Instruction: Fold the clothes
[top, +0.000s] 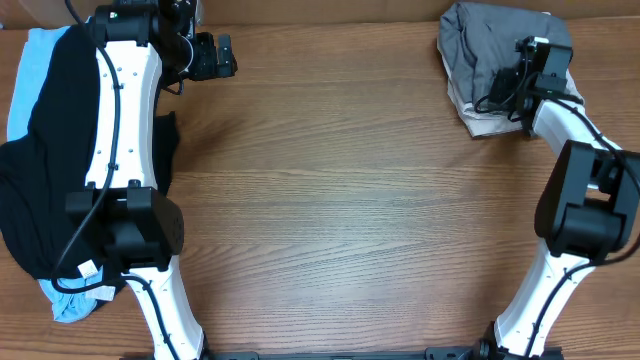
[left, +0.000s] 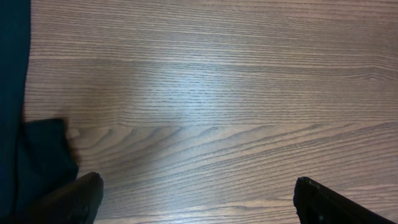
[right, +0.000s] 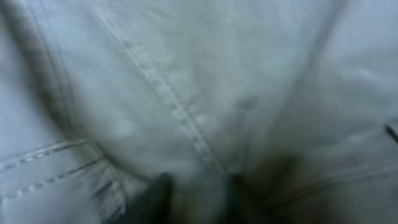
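Overhead, the wooden table (top: 330, 200) has its clothes in two heaps. At about 1 o'clock lie the grey-olive shorts (top: 480, 40), folded up, with an edge of the beige shorts (top: 478, 122) peeking out beneath them on the 6 o'clock side. Along the 9 o'clock edge spreads the black garment (top: 45, 170), lying over the light-blue garment (top: 30, 75), which shows at the 10 o'clock corner and again near 7 o'clock.

The right gripper (top: 497, 95) is down on the grey-olive shorts, at the pile's 4 o'clock side. Its wrist camera is filled with blurred pale cloth and stitched seams; two dark shapes at the bottom edge are probably its fingers (right: 158, 199), but the frames do not show whether the jaws are pinching cloth or merely resting on it.

The left gripper (top: 225, 55) sits at about 11 o'clock, over bare wood just beside the black garment. From the left wrist, its fingers (left: 84, 196) stand spread wide with nothing but wood grain between them, and the black garment fills the 9 o'clock edge.
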